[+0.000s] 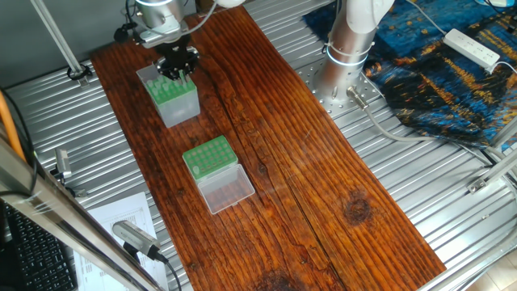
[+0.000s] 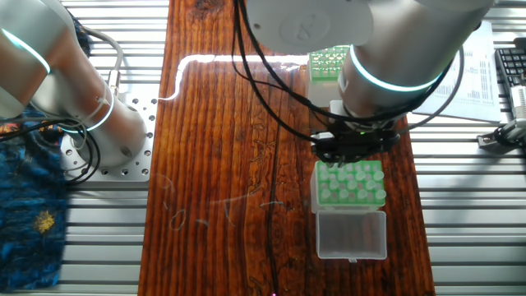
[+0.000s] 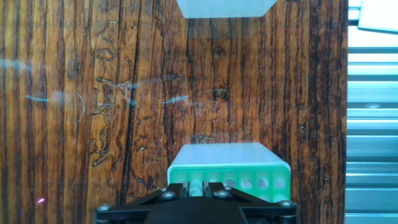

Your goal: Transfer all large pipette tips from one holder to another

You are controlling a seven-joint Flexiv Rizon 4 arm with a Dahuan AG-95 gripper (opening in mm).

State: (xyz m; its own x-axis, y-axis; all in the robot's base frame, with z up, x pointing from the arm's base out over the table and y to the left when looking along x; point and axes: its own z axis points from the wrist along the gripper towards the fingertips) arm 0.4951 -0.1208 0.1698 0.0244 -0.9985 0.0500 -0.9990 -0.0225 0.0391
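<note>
The end effector (image 1: 178,66) hangs right over the tall box (image 1: 171,97); the low rack (image 1: 208,156) lies toward 5 o'clock. I cannot tell its grip.

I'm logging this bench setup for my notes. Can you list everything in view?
Taller holder: one, green top, translucent grey sides, far end of plank, under the gripper.
Low rack: one, green, mid-plank, clear lid open beside it.
Pipette tips: count unclear, pale, in the taller holder.
Wooden plank: one, dark brown, over the metal table.
Cloth: one, blue patterned, beside the arm base.
Power strip: one, white, on the cloth.
Gripper: one, black, over the taller holder; jaw state unclear.
</note>
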